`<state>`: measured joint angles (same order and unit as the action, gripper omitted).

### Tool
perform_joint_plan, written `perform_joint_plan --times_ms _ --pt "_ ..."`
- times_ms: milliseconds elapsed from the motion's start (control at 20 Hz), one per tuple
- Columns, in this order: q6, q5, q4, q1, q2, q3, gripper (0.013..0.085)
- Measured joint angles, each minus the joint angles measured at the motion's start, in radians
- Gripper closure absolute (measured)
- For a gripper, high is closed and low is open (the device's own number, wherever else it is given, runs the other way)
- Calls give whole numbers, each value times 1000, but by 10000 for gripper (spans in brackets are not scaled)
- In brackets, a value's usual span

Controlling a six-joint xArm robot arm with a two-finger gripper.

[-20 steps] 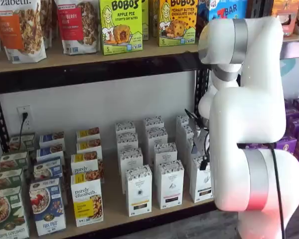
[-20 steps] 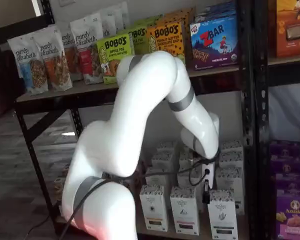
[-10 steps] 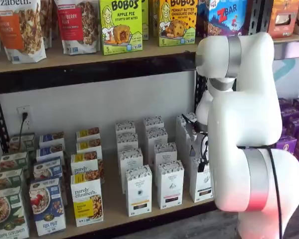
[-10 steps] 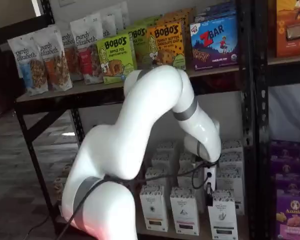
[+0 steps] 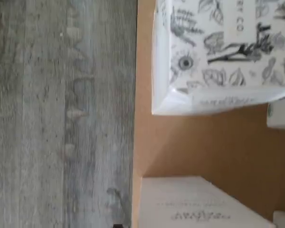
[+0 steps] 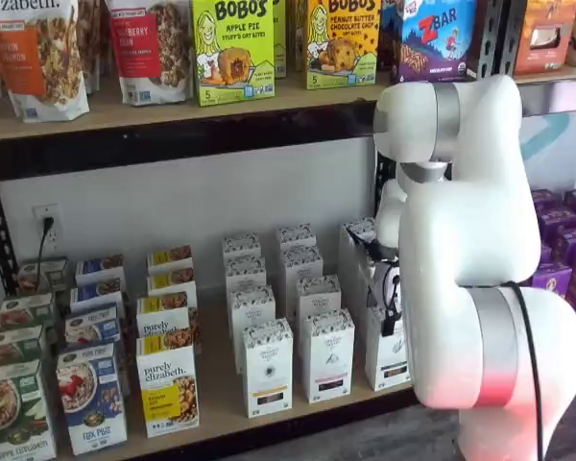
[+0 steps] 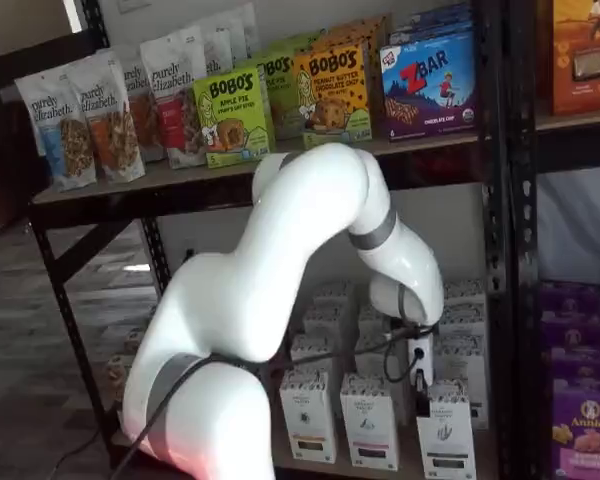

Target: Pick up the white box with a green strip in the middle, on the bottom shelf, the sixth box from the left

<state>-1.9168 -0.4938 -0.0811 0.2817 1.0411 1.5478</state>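
Handling the white box, a light stiff carton, take its narrow side faces; gripper jaws open.

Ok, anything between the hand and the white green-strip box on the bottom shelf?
Nothing shows between them. In a shelf view the hand hangs right at the white box; whether they touch, I cannot tell.

You had the white box at the right end of the front row on the bottom shelf, lower centre of frame, the arm directly right, partly covering it.
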Motion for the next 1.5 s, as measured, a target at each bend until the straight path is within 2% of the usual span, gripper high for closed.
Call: perform_joint_plan --times_ms 150,250,300,350,400,550,950,1100,1150,1200,1500 --pt "50 -13 61 4 2 2 130" --pt "65 -8 81 5 2 -5 130" --pt "66 -6 82 6 1 -8 130" --pt "63 -3 79 6 0 -12 170" --pt "57 2 72 6 -1 -16 170" --pt "34 18 49 7 -7 -30 250" --pt "22 52 39 11 -22 -58 250" --pt "18 57 31 7 -26 -66 330" --pt "17 59 29 6 -27 -69 330" --pt "17 63 28 5 -32 -78 370" --pt "38 131 52 3 -69 -156 370"
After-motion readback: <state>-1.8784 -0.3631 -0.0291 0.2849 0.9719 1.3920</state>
